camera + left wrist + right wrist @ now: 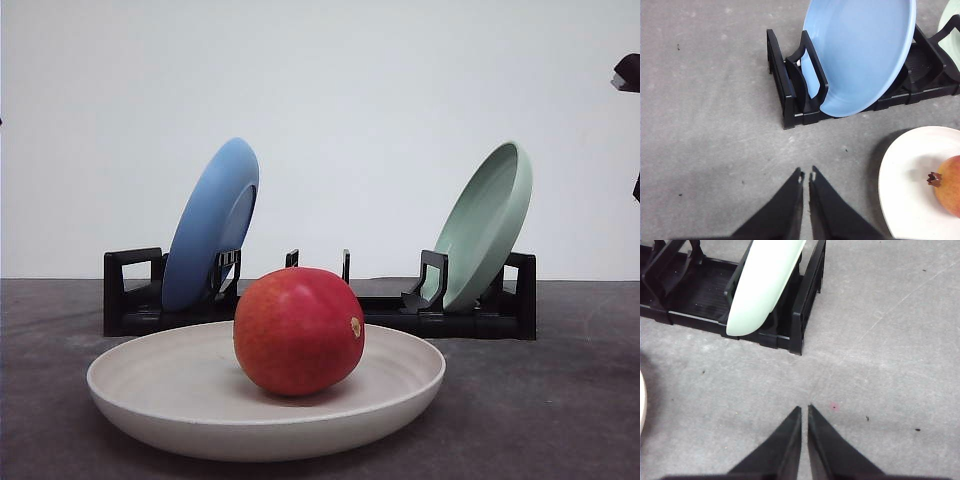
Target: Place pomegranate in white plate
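The red pomegranate (299, 330) rests inside the white plate (150, 395) at the front of the table. In the left wrist view the pomegranate (949, 185) lies on the same plate (905, 185), off to the side of my left gripper (806, 176). That gripper is shut and empty, hovering over bare grey table. My right gripper (804, 410) is also shut with nothing in it, above the table near the end of the rack. A sliver of the white plate's rim (642, 407) shows in the right wrist view.
A black dish rack (480, 315) stands behind the plate. A blue plate (210, 225) leans in its left end and a pale green plate (487, 225) in its right end. Part of an arm (628, 75) shows at the upper right.
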{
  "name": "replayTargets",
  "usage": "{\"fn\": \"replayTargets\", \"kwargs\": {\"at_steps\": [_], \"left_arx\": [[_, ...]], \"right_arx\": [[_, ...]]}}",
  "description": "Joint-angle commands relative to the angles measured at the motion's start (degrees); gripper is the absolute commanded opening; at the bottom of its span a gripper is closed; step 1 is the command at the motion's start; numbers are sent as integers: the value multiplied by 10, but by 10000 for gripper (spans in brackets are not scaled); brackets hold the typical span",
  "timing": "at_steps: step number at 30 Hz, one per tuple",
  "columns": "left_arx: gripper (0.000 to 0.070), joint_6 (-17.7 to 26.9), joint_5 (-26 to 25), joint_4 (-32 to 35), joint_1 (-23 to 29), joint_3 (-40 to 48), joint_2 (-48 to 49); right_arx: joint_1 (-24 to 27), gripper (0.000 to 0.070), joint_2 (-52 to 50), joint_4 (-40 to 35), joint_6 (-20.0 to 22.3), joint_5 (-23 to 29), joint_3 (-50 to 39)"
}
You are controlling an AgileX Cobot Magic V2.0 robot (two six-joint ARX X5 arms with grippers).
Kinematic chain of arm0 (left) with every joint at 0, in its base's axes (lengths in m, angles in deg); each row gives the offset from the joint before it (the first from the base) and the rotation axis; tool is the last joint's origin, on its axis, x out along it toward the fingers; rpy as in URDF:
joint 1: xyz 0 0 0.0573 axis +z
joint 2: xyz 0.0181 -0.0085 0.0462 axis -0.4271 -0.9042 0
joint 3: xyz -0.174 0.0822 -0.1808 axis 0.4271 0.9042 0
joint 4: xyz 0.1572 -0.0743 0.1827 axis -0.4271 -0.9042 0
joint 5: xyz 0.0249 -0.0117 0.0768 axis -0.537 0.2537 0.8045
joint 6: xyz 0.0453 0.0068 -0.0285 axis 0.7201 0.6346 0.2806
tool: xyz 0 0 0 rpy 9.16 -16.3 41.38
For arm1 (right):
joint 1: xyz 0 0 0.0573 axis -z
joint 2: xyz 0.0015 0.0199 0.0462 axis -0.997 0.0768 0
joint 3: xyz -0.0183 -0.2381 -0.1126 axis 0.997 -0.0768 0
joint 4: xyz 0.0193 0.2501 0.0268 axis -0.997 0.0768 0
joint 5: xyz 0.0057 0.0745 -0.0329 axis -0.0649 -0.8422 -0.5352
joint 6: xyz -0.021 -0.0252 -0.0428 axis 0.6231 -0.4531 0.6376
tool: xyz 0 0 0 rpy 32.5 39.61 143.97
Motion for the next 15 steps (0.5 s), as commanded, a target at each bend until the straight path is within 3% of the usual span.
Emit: {"fn": "replayTargets", "kwargs": {"at_steps": [1, 8, 15], "left_arx": [[0, -4, -2, 7, -1, -2, -3], [0, -4, -2, 37, 5, 26, 37], [0, -6, -2, 138, 33, 170, 186]], "right_arx": [[-2, 16, 4, -6, 6, 0, 2], [-2, 16, 4, -6, 6, 0, 2], [-2, 16, 4, -6, 6, 0, 2]]}}
